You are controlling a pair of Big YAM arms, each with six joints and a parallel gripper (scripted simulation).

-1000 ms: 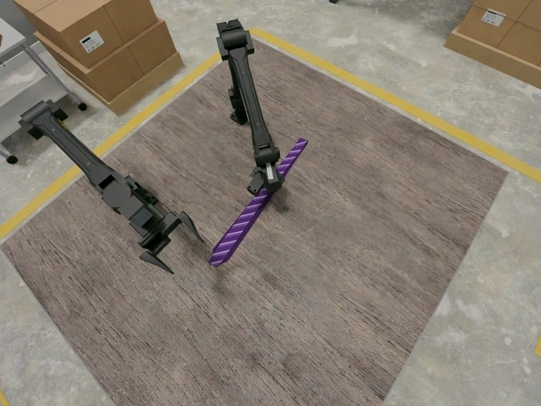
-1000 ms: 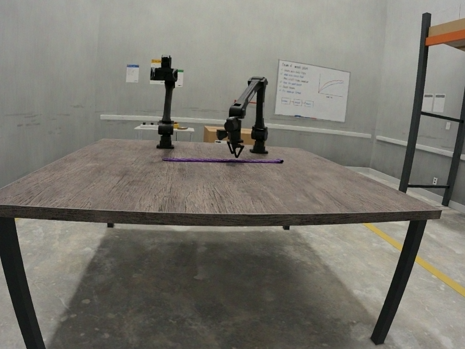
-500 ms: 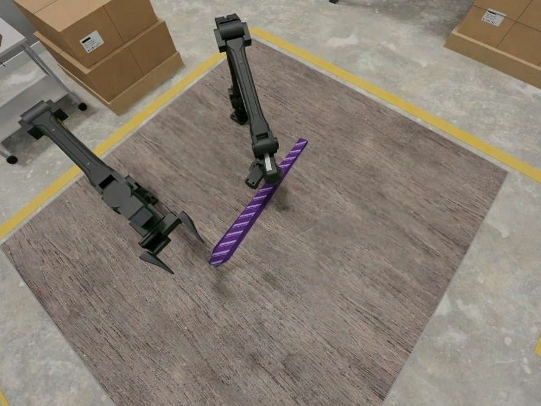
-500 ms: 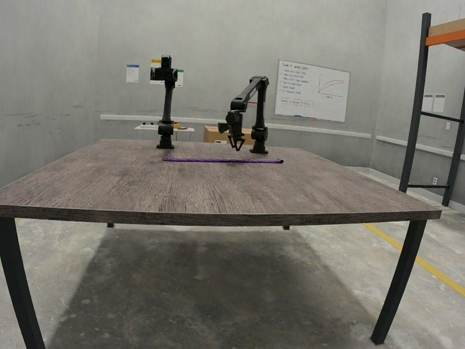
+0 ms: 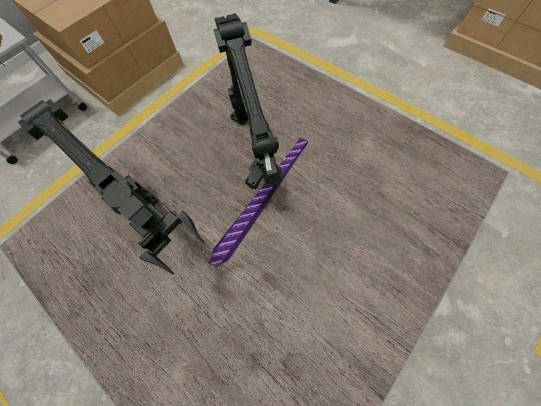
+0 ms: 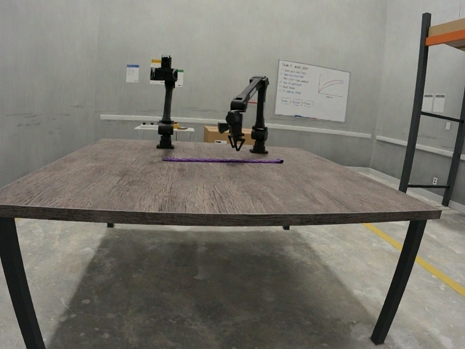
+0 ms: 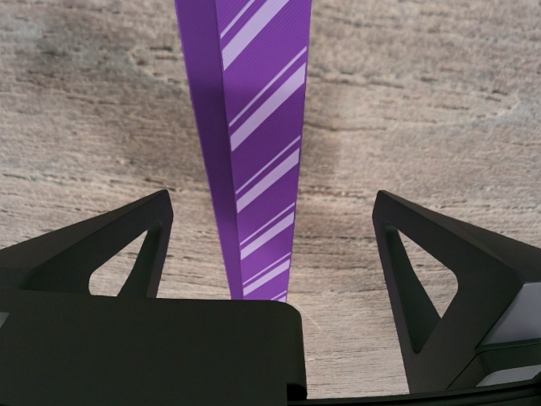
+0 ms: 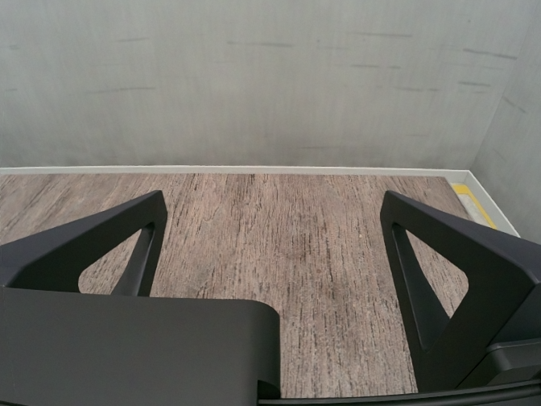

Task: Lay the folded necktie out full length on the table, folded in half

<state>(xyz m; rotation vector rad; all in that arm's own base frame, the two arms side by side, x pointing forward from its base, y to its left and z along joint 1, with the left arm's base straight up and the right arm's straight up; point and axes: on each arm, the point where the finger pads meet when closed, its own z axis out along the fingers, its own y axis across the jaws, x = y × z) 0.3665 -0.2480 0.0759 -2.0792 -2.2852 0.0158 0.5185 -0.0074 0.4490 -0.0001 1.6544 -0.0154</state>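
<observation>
In the top view, the tie point(image 5: 251, 213) point(image 6: 225, 161) point(image 7: 262, 166) runs diagonally, nearly straight, on the table point(image 5: 349, 284) point(image 6: 225, 187) point(image 7: 87, 130) point(image 8: 262, 262), wholly inside its edges. The left gripper point(image 5: 272, 174) point(image 6: 236, 150) point(image 7: 273, 202) covers part of it; the right gripper point(image 5: 188, 257) point(image 6: 164, 71) point(image 8: 273, 202) is spread beside its broader end.

The exterior view shows the tie low and long, with the left gripper above the table.

In the left wrist view, the tie passes between parted fingers, ungrasped, a plain strip along its striped face.

The right wrist view shows fingers wide apart, holding nothing, facing table and wall point(image 8: 262, 87).

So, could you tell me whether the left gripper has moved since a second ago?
Yes, in the exterior view the left gripper has risen higher above the table.
</observation>
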